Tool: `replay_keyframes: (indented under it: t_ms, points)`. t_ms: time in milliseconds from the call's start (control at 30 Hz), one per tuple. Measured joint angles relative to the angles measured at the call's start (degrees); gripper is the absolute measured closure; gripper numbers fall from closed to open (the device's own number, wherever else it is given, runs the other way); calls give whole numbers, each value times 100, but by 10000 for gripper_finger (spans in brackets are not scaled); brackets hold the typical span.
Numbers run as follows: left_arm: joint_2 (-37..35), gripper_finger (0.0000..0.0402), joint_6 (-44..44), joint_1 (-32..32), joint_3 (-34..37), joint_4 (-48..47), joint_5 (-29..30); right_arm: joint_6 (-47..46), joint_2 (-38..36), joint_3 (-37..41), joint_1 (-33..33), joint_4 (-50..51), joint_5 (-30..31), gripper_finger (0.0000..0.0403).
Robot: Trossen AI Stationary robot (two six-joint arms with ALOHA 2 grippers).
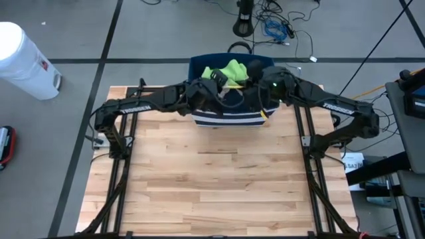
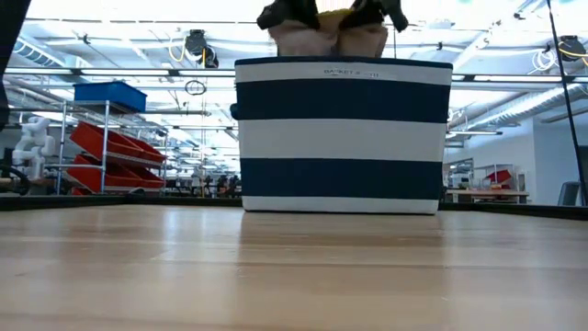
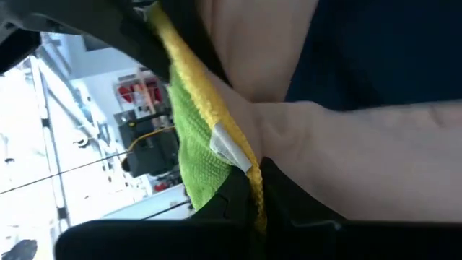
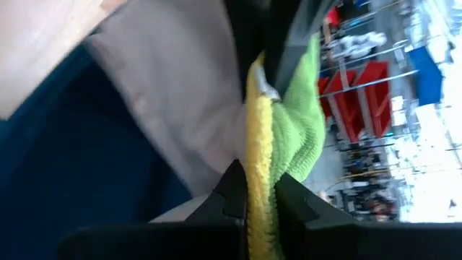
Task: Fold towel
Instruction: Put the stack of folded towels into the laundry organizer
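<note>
The towel, green with a yellow bound edge, sits at the mouth of the blue-and-white striped basket at the far edge of the table, with pale cloth bunched around it. I judge the towel light, limp and plush: it will drape and sag from whatever point I lift, it will not slip readily, and nothing about it can break. The bound edge is the best place to take hold, near two corners, so that the cloth hangs flat when raised clear of the basket.

My left jaws are pressed nearly together and pinch the yellow edge, close beside a small white tag; green pile spills past them on one side. My right jaws are likewise nearly closed, pinching the yellow edge with green pile just beside. From above, both grippers meet over the basket opening, the left one at the near-left of the towel and the right one at its right. The level view shows both above the basket rim.
</note>
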State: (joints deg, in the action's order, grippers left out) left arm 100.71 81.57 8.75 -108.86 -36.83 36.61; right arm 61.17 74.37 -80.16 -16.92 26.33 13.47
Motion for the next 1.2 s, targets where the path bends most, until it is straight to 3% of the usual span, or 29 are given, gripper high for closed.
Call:
replay_keyframes:
  t_ms: [167, 467, 1000, 1100, 1200]
  points:
    - [130, 388, -157, 303, 0, -221, -356, -2, 282, -4, -415, 212, -376, 386]
    - [493, 386, -1, 827, -5, -236, -651, 241, 635, -2, -908, 253, -409, 386]
    - [809, 386, -217, 1193, -11, -261, -1740, 450, 868, -2, -1554, 889, -1180, 384]
    - [930, 383, -437, 1200, -9, -267, -1935, 496, 877, 2, -1591, 1310, -1566, 371]
    - [950, 363, -588, 1169, 4, -461, -2335, 489, 883, 2, -1615, 1845, -1980, 329]
